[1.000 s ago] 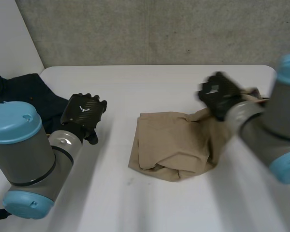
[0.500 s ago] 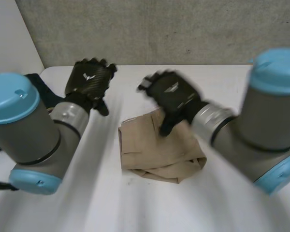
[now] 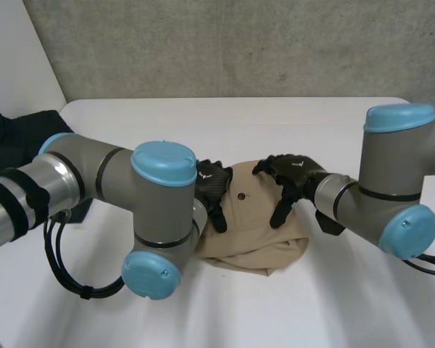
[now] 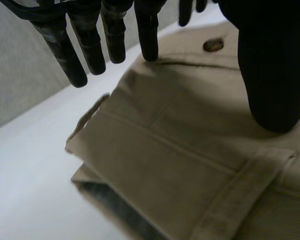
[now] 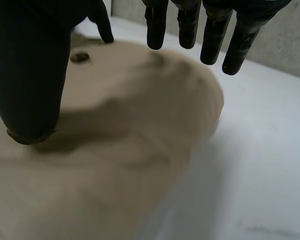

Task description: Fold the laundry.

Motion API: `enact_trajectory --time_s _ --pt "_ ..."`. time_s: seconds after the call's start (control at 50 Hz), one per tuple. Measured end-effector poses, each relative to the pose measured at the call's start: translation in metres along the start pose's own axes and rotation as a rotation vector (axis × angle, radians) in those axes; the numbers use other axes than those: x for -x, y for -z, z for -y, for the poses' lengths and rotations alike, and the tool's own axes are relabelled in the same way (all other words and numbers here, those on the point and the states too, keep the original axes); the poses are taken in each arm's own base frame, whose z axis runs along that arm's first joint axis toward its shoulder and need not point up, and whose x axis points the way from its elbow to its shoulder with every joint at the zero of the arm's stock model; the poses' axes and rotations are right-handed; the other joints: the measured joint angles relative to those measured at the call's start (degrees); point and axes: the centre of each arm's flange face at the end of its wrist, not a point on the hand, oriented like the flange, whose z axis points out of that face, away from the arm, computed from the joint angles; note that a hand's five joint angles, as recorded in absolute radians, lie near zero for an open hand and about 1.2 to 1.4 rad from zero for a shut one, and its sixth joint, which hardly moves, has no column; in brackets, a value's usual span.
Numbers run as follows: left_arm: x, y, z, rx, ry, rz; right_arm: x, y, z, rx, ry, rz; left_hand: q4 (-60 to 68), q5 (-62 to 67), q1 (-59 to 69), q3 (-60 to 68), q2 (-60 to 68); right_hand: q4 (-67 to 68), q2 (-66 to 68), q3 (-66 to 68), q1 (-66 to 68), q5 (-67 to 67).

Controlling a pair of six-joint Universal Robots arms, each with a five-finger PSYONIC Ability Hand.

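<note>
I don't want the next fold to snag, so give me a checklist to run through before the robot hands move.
1. Is the left robot hand open? Its fingers are straight over the tan garment: ok.
2. Is the right robot hand open? It is, over the same garment: ok.
3. Is either hand pressing on the cloth? Cannot tell.
4. Is the tan garment wholly on the white table? Ok.
5. Does the tan garment lie flat? Mostly ok: it is folded and fairly smooth, with some loose folds at its front edge.
6. Is the dark garment apart from the tan one? Ok.
</note>
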Motion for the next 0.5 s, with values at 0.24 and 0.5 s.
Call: enact_trajectory --time_s 0.24,0.5 --pt "0.002 -0.008 -0.022 0.071 -0.041 0.016 -0.004 -0.014 -0.025 0.073 0.186 -0.025 0.0 0.0 -2.2 0.0 -0.1 0.0 -0.9 -0.6 -2.6 0.0" --pt "0.007 0.005 0.015 -0.028 -0.023 -0.045 -0.009 0.007 0.004 -0.024 0.178 -0.084 -0.2 -0.2 -3.0 -0.5 -0.3 0.0 -1.2 -0.8 -3.1 0.0"
